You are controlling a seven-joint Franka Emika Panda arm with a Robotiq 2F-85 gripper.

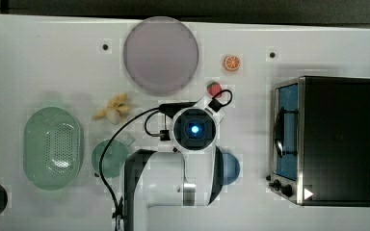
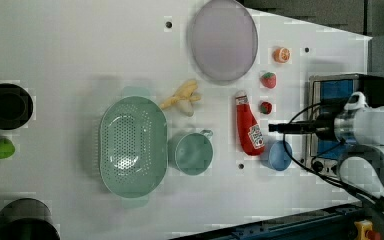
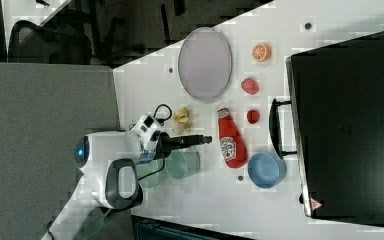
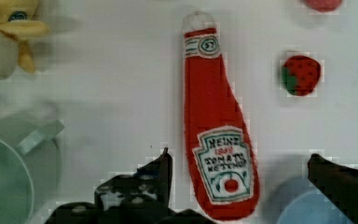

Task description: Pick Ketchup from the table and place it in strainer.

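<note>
Ketchup (image 2: 249,129) flanked closely: blue bowl (image 2: 279,155) lower right, strawberry (image 2: 265,107) right, green cup (image 2: 192,152) left in the left view. Bare table (image 2: 80,55) fills the upper left of the left view.

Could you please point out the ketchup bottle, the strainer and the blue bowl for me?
ketchup bottle (image 2: 248,131): left view, on its red body above the label.
strainer (image 2: 132,145): left view, on its perforated bottom.
blue bowl (image 3: 266,170): right view, on its inside.

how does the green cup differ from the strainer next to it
The green cup is round, smaller and solid-walled with a side handle; the strainer is oval, larger and paler, its bottom full of holes. Both stand upright, side by side on the white table.
</note>
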